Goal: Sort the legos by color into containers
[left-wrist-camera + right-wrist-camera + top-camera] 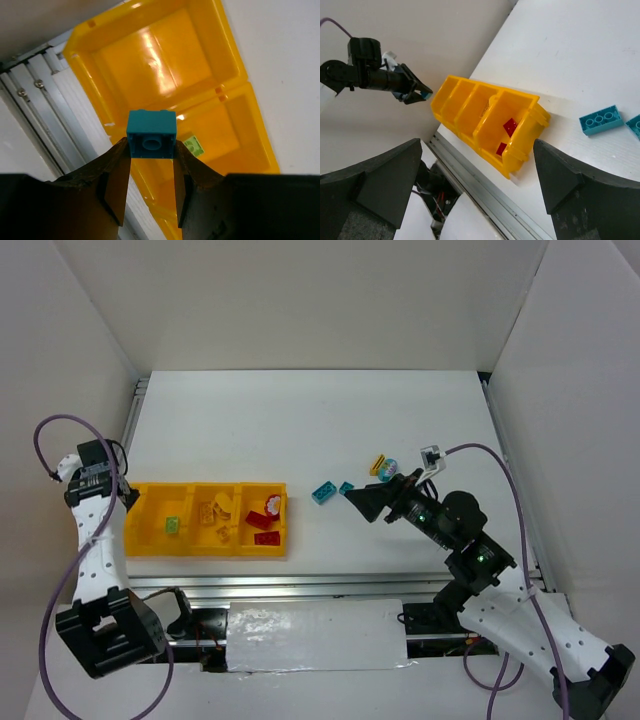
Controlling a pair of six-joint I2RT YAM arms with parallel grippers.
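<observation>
My left gripper (151, 146) is shut on a teal-blue lego (151, 134) and hangs over the left end of the yellow containers tray (227, 50). Below the lego lies an empty compartment; the neighbouring one holds a light green lego (193, 145). In the top view the left gripper (132, 498) sits at the tray's left end (205, 549), with green (172, 526), yellow (216, 512) and red legos (265, 521) in separate compartments. My right gripper (350, 498) hangs open and empty above the table right of the tray, beside two teal legos (323, 493). In the right wrist view the gripper (477, 145) frames the tray (470, 107).
A yellow lego (379, 464) and a small round pale object (391, 467) lie beyond the right gripper. White walls enclose the table on three sides. A metal rail (300, 587) runs along the near edge just in front of the tray.
</observation>
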